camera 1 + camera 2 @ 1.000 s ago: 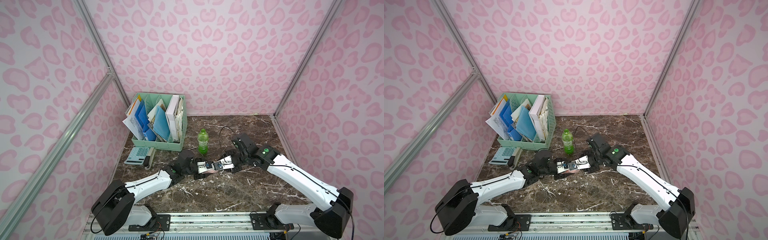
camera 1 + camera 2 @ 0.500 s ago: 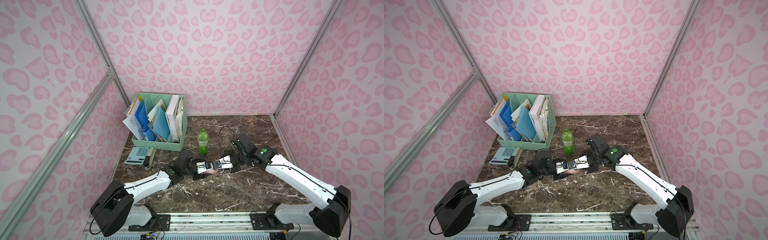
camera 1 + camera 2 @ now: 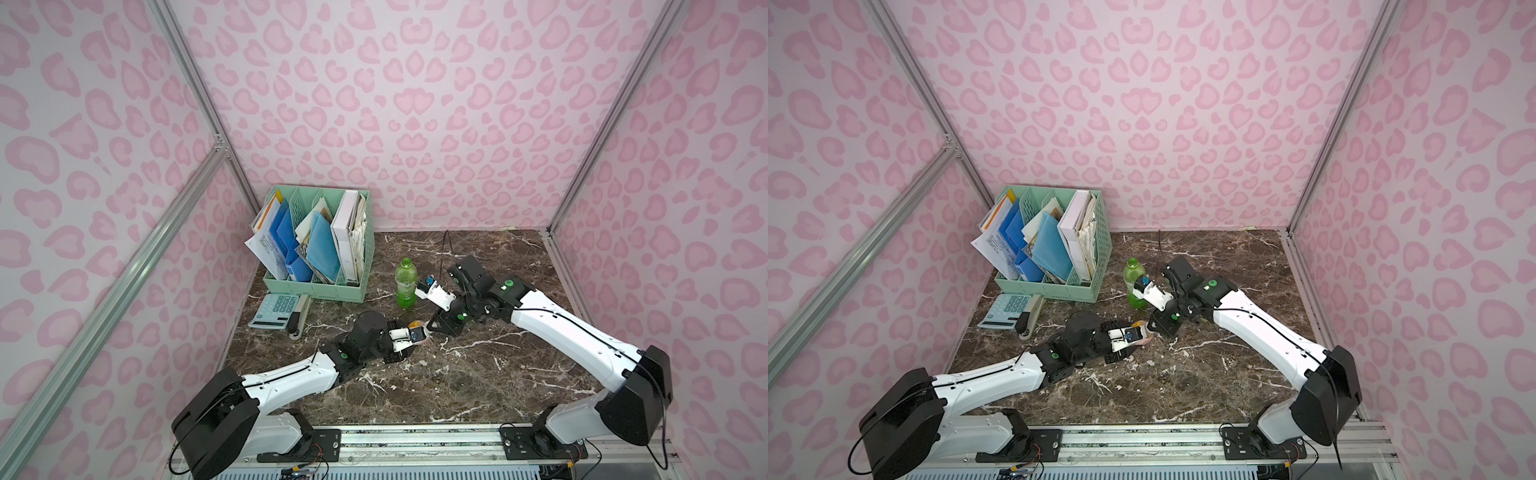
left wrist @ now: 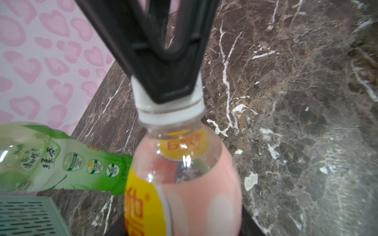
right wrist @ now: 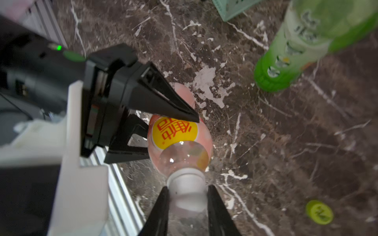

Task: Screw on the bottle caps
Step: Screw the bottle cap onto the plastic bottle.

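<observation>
Just on the near side of the green bottle (image 3: 405,286), toward the arm bases, the pink bottle (image 4: 184,173) sits between my two arms. The left gripper (image 5: 173,130) is clamped across its labelled body. The right gripper (image 5: 187,191) is pinched on the white cap (image 4: 143,102), which sits on the neck, one finger on either side.

What matters for the next move is the axis. The bottle's long axis runs away from the left fingers, with the neck pointing straight into the right fingers, so the right arm does the turning and the left only braces. I judge the cap is seated but I cannot tell how far it is threaded. Any further twist needs the right wrist's roll in line with that neck, or the cap will cock.

Compared with a second ago, the right wrist has rolled, swinging its white camera mount up toward the green bottle, and its fingers have drawn in on the cap.

The yellow-green cap (image 5: 319,212) lies loose on the marble tabletop (image 3: 478,374), apart from the green bottle, and neither arm is touching it.
</observation>
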